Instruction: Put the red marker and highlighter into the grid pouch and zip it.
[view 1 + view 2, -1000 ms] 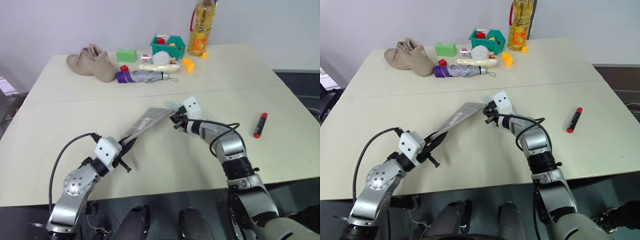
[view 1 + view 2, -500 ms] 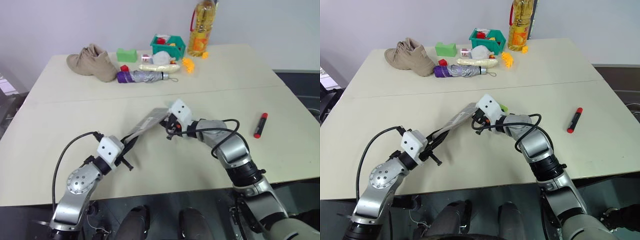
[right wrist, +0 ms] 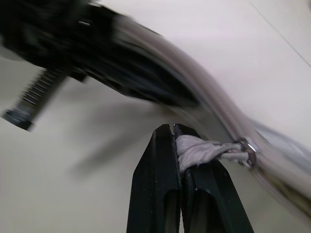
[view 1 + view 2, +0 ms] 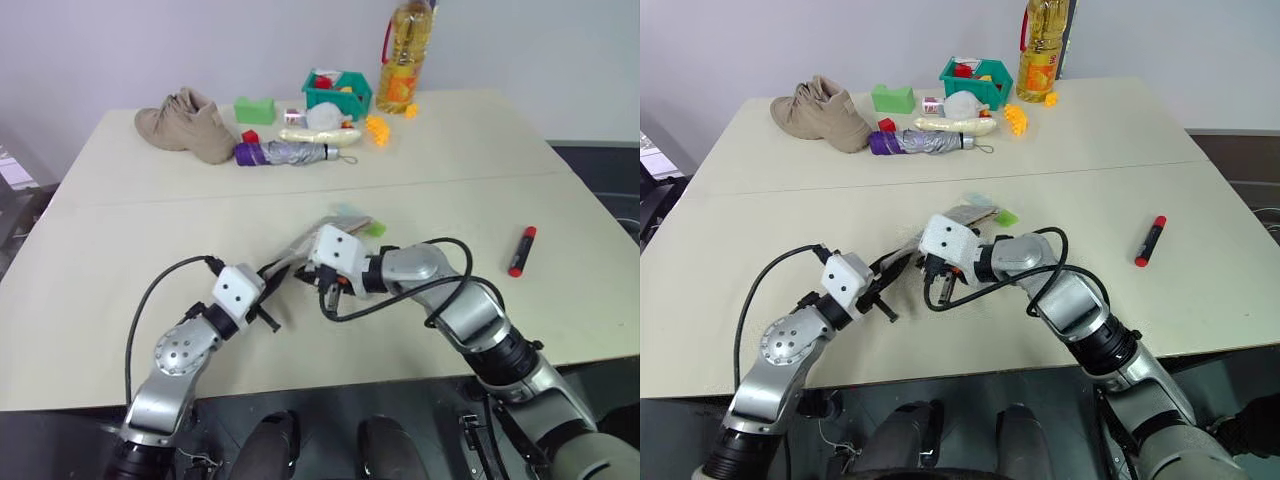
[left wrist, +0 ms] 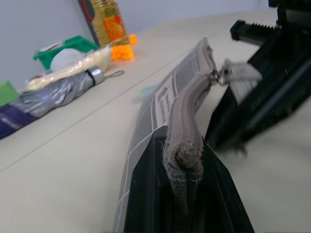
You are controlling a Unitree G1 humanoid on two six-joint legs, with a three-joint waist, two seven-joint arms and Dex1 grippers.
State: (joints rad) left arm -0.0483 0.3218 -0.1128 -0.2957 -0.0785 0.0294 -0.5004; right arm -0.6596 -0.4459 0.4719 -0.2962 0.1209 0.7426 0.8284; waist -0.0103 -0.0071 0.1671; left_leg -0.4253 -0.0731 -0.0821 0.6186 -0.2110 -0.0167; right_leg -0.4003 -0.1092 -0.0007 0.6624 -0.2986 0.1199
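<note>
The counter [image 4: 150, 220] carries the grid pouch [image 4: 962, 217], lifted at its near end and stretched between the two arms near the middle. The left fingers [image 5: 146, 194] pinch the pouch's end seam. The right fingers [image 3: 160, 165] are pressed together on the cord pull [image 3: 199, 149] of the zipper. The red marker [image 4: 520, 250] lies well apart to the right. The highlighter's [image 4: 372, 229] green cap shows just beside the pouch's far end.

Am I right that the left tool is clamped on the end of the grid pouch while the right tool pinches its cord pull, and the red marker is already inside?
Not quite: the red marker lies on the table, as the left eye view shows. The left tool does clamp the grid pouch; the right tool pinches the cord pull.
</note>
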